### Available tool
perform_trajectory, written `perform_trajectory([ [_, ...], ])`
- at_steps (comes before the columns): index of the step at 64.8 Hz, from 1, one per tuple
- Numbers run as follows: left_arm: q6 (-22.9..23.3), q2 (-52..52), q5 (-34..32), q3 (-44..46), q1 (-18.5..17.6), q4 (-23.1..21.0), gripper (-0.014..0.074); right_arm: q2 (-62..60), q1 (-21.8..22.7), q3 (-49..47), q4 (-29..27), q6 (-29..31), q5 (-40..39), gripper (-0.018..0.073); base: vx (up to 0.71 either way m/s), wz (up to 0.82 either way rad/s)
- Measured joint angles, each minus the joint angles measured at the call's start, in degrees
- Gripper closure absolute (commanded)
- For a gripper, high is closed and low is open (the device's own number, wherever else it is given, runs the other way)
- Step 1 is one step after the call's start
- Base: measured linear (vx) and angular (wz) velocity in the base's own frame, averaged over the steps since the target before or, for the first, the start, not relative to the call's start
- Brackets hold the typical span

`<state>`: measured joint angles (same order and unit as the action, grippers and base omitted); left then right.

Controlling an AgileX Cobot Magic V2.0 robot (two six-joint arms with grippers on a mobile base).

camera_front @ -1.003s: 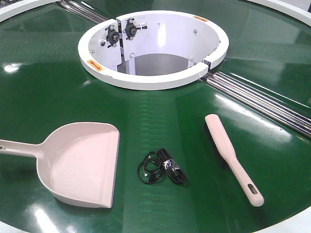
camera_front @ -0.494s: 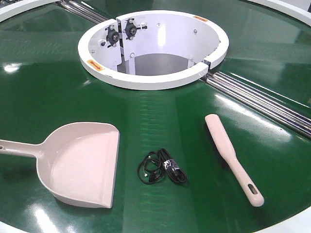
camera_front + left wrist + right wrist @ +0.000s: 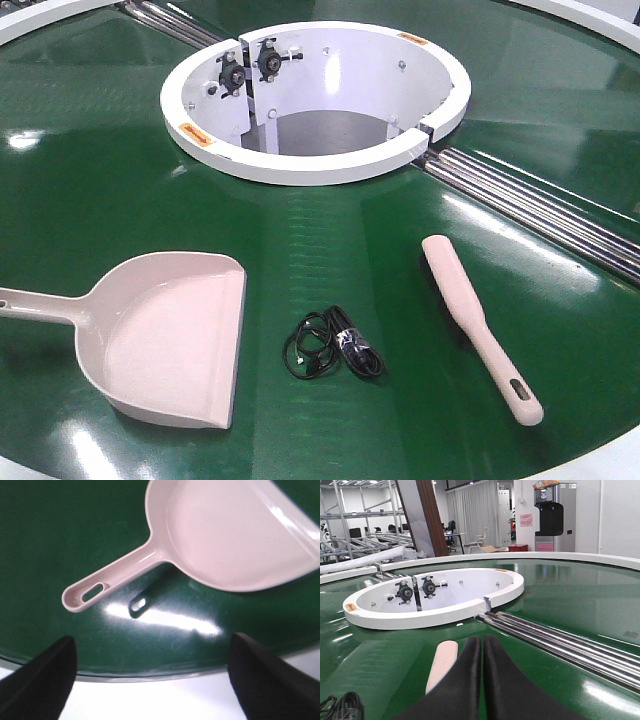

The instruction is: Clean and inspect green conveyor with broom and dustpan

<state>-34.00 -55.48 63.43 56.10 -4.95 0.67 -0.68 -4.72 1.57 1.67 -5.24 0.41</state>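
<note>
The glossy green conveyor (image 3: 330, 250) fills the front view, with its white ring opening (image 3: 315, 95) at the back. On its near left lies the pale pink dustpan (image 3: 170, 335), handle pointing left. The slim pink broom (image 3: 478, 325) lies at the near right, handle toward me. Neither gripper shows in the front view. In the left wrist view my left gripper (image 3: 152, 675) is open over the conveyor's near edge, short of the dustpan handle (image 3: 107, 580). In the right wrist view my right gripper (image 3: 482, 645) is shut and empty, with the broom's (image 3: 442, 665) far end just left of it.
A coiled black cable (image 3: 335, 345) lies between dustpan and broom. Silver rails (image 3: 540, 205) run from the ring toward the right edge. The conveyor's white rim (image 3: 160, 695) sits under the left gripper. Shelving and a dispenser (image 3: 550, 515) stand beyond the belt.
</note>
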Motion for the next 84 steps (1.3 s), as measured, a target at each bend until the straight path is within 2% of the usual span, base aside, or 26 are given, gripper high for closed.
perform_trajectory([
  [13, -12.6, -9.3, 2.9, 7.7, 0.0, -0.1, 0.0011, 0.0, 0.0, 0.0, 0.0, 0.0, 0.0, 0.0568, 0.00, 0.00],
  [25, -17.2, -15.8, 3.3, 11.2, 0.0, 0.2, 0.0011, 0.0, 0.0, 0.0, 0.0, 0.0, 0.0, 0.0568, 0.00, 0.00],
  [36, -24.8, -18.5, 2.8, 12.0, 0.0, 0.2, 0.0011, 0.0, 0.0, 0.0, 0.0, 0.0, 0.0, 0.0568, 0.00, 0.00],
  [58, -30.5, -26.3, 1.9, 12.1, 0.0, 4.1, 0.0011, 0.0, 0.0, 0.0, 0.0, 0.0, 0.0, 0.0568, 0.00, 0.00],
  [72, -34.2, -31.1, 1.8, 12.1, 0.0, 4.5, 0.0011, 0.0, 0.0, 0.0, 0.0, 0.0, 0.0, 0.0568, 0.00, 0.00],
  [84, -36.9, -33.3, -1.0, 12.1, 0.0, 5.6, 0.0011, 0.0, 0.0, 0.0, 0.0, 0.0, 0.0, 0.0568, 0.00, 0.00],
])
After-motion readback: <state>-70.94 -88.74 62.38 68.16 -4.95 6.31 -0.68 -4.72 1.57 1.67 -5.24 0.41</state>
